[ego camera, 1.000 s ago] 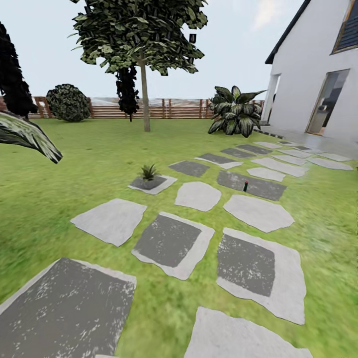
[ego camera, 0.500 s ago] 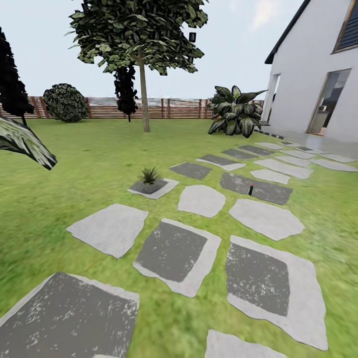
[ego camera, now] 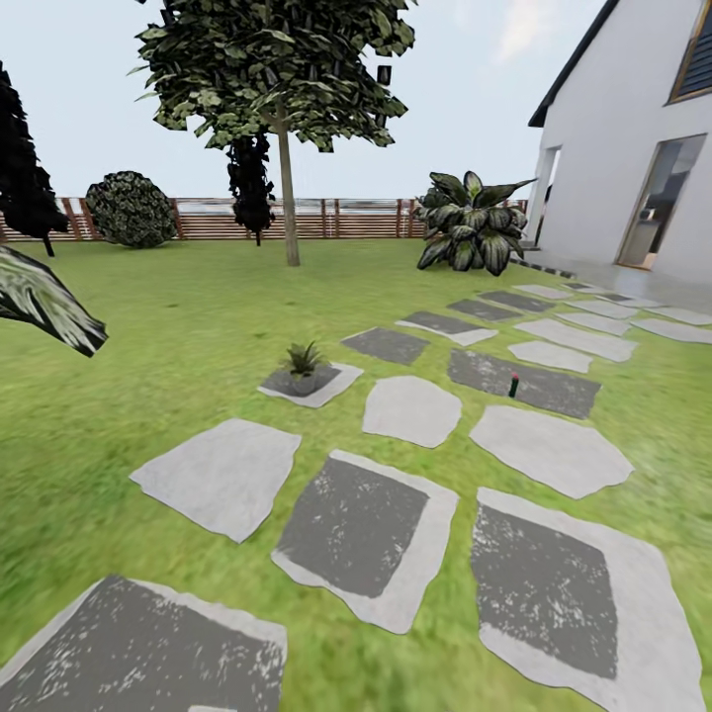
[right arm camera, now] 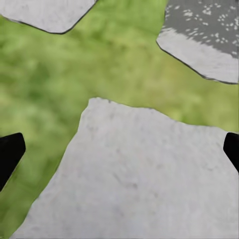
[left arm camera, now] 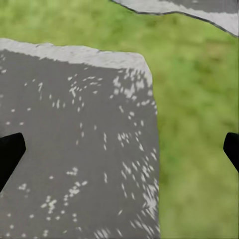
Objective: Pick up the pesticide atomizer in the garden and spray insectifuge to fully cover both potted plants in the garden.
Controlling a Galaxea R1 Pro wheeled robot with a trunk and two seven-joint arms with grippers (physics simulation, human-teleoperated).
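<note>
A: Biggest first. Lawn (ego camera: 178,326) covers most of the head view, white house (ego camera: 613,148) upper right, brown fence (ego camera: 326,218) across the back, big tree (ego camera: 282,89) top centre, round bush (ego camera: 132,208) at the left of the fence.

B: Path?

A: Grey stepping stones (ego camera: 361,524) run from the bottom of the frame up toward the house.

B: Task things?

A: The sprayer (ego camera: 513,385) is tiny, right of centre, standing on a dark stone, red top as far as I can tell. Untouched, well ahead of the robot.

B: Plants to spray?

A: A large broad-leaved plant (ego camera: 470,232) sits upper right by the house; too big, I wouldn't count it. A small spiky plant (ego camera: 304,358) stands on a stone left of centre; thin leaves, in a pot, likely a target. So only one likely target is identified.

B: Tools?

A: Left tool (left arm camera: 119,149): dark tips at both edges of its wrist view, spread wide, nothing between, dark stone below. Right tool (right arm camera: 119,149): same, spread wide and unloaded, over a pale stone and grass.

B: Progress?

A: My call: the approach stage. Pickup not done, spraying of both plants all left.
</note>
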